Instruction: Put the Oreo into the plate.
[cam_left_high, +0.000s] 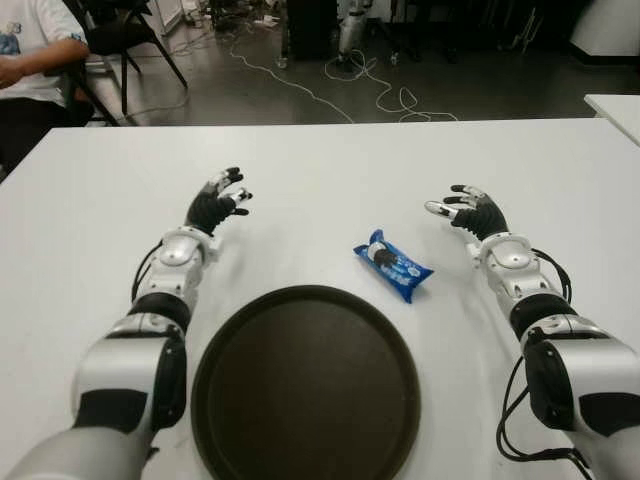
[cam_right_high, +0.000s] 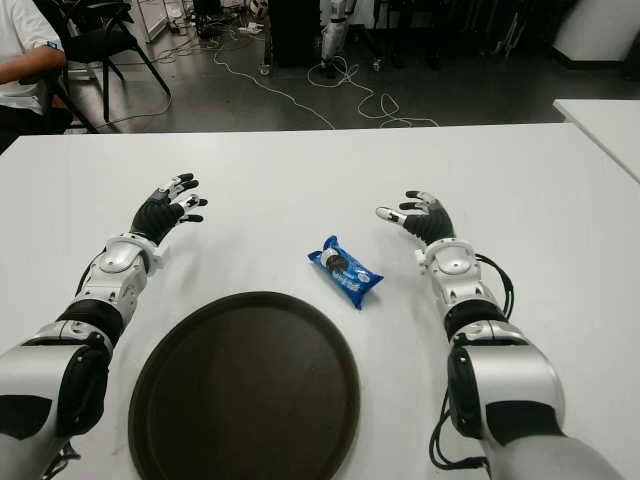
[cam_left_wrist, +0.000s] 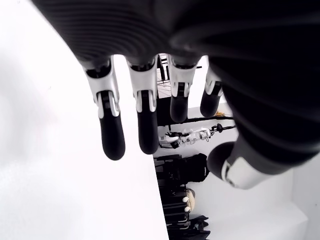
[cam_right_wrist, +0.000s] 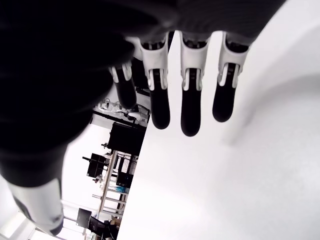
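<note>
The blue Oreo packet (cam_left_high: 392, 264) lies on the white table (cam_left_high: 320, 170), center frame, just upper right of my round dark brown plate (cam_left_high: 305, 385). My right hand (cam_left_high: 468, 211) and left hand (cam_left_high: 220, 198) flank it, fingers spread, holding nothing. The wrist views show my fingertips (cam_right_wrist: 190, 122) over bare tabletop.

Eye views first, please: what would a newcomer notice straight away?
A blue Oreo pack lies on the white table, just beyond the right edge of the big dark round plate. The left hand and right hand flank it with fingers spread, holding nothing; the right hand is nearer.
</note>
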